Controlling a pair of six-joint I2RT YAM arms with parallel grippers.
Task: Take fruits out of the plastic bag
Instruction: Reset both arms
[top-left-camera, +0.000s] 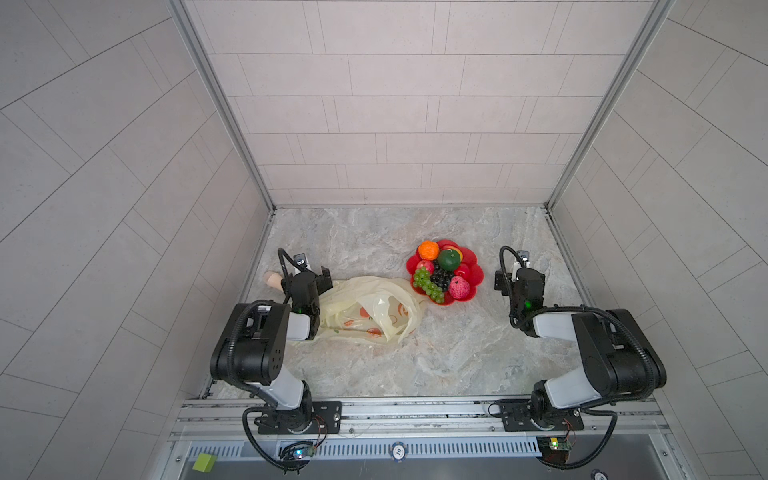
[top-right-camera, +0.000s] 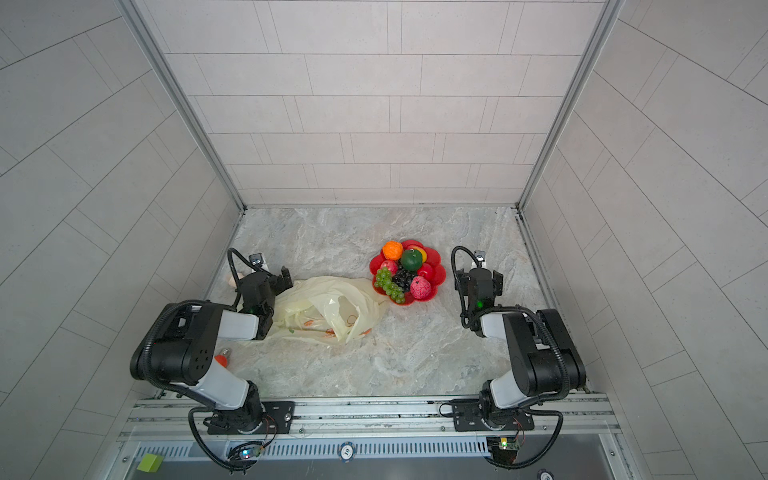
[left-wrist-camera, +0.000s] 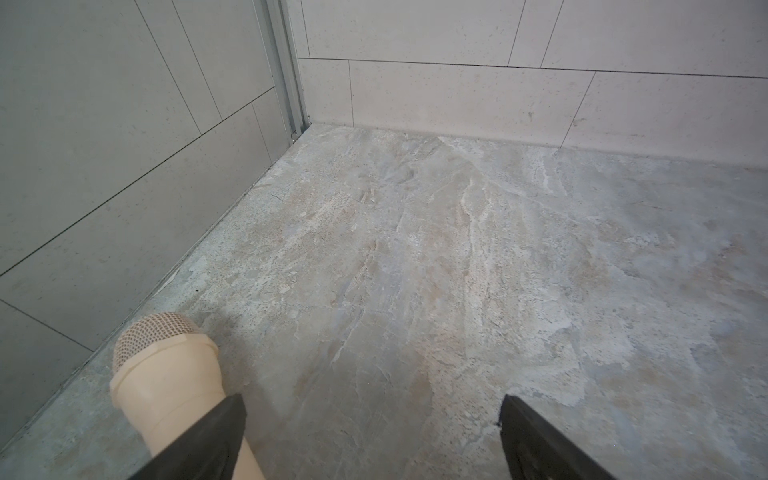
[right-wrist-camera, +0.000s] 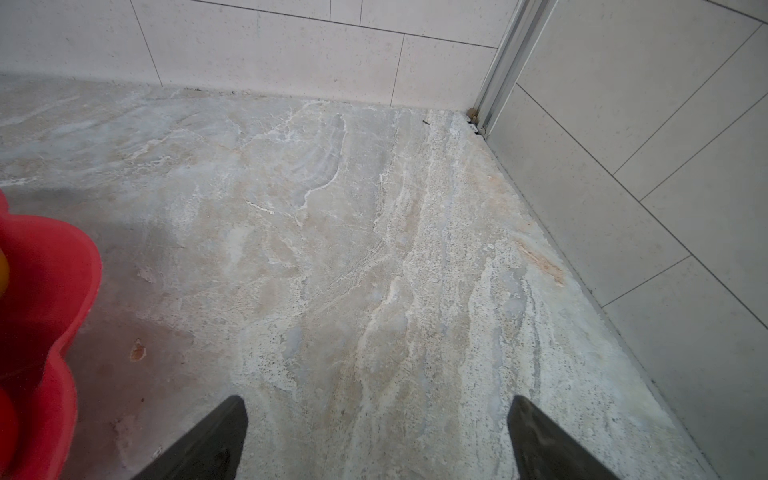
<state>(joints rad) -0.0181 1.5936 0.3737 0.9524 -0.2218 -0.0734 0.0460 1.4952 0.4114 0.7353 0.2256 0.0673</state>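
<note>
Right pincer (right-wrist-camera: 378, 400) agape above marbled tabletop (right-wrist-camera: 340, 232)

Red flower-shaped plate (top-left-camera: 477, 274) on the marbled tabletop (top-left-camera: 457, 353); beige mesh-tipped stick (left-wrist-camera: 166, 382) beside a side wall; green block (top-left-camera: 204, 461) off the tabletop.

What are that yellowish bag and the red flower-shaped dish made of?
The bag looks like thin plastic film: translucent, crinkled, with glossy folds. The dish seems moulded plastic: smooth, evenly red, slightly shiny, though I can't be sure.
</note>
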